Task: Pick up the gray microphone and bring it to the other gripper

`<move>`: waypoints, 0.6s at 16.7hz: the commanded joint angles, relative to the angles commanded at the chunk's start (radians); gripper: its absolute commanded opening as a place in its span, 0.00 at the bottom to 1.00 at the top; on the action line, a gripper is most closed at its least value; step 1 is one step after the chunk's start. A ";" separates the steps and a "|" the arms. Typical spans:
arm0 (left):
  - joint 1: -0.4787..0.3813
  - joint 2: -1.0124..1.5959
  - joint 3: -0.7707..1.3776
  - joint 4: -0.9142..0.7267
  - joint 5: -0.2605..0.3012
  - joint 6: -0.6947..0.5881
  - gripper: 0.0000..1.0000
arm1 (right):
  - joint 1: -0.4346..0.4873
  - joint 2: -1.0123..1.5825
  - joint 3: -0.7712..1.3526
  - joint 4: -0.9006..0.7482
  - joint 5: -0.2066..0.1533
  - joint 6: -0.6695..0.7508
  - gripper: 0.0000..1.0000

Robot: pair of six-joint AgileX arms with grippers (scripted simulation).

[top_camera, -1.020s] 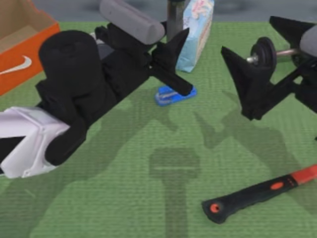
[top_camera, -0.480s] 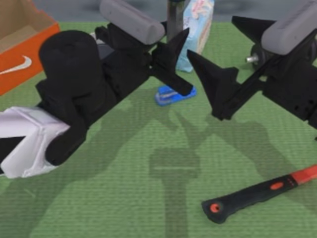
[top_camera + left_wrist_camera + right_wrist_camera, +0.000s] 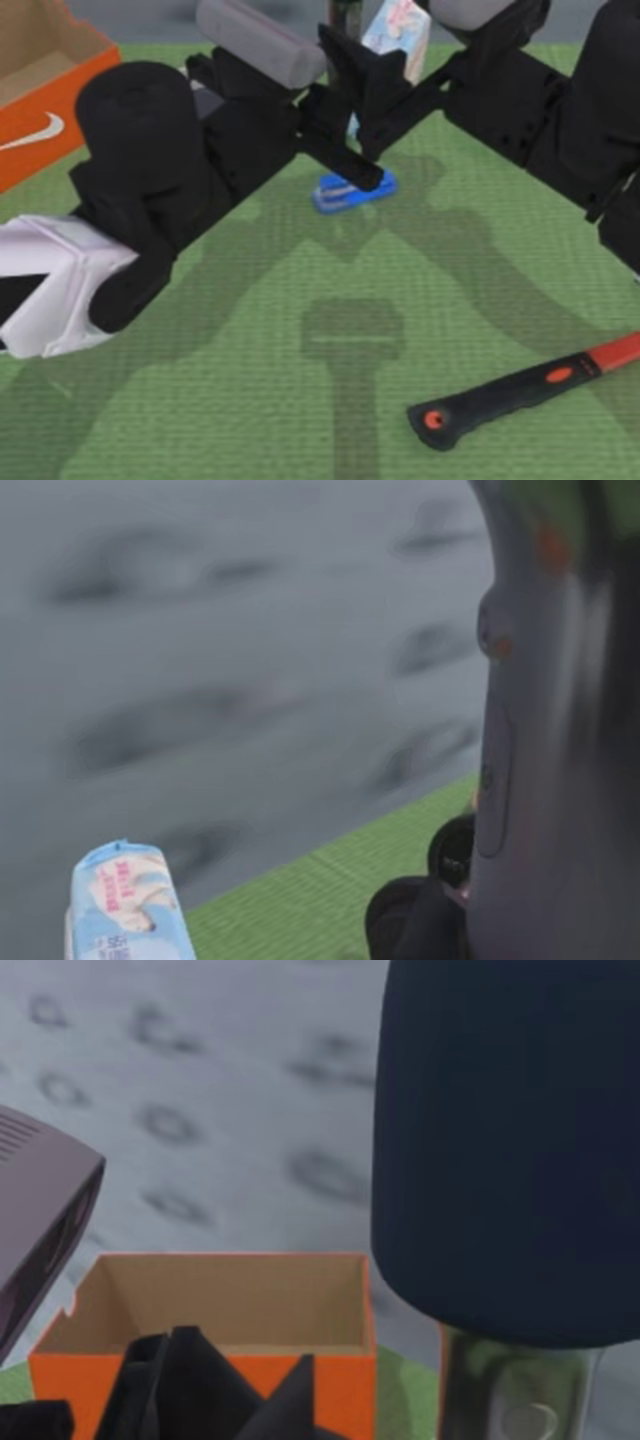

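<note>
The gray microphone stands lifted off the mat, my left gripper point(image 3: 348, 138) shut on its handle near the mat's far edge. The slim gray handle point(image 3: 545, 780) fills one side of the left wrist view. Its navy foam head point(image 3: 500, 1150) looms in the right wrist view, with the gray handle point(image 3: 520, 1400) below it. In the top view the two arms hide most of it. My right gripper point(image 3: 355, 90) reaches in from the right and stands open right beside the left one. Its black fingertips point(image 3: 175, 1380) show in its wrist view, with the microphone beside them, not between them.
An orange shoe box point(image 3: 50, 110) point(image 3: 200, 1360) sits at the far left. A blue stapler point(image 3: 352, 192) lies under the grippers, and a pale blue bag point(image 3: 400, 30) point(image 3: 120, 900) stands behind them. A black-and-red hammer point(image 3: 520, 390) lies at the front right. A dumbbell point(image 3: 455, 850) is to the right of the microphone.
My right arm has swung left across the mat until its open gripper is against the left one, covering the dumbbell. The left arm has barely moved.
</note>
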 joint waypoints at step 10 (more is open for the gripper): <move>0.000 0.000 0.000 0.000 0.000 0.000 0.00 | 0.019 0.126 0.114 0.015 0.021 0.000 0.85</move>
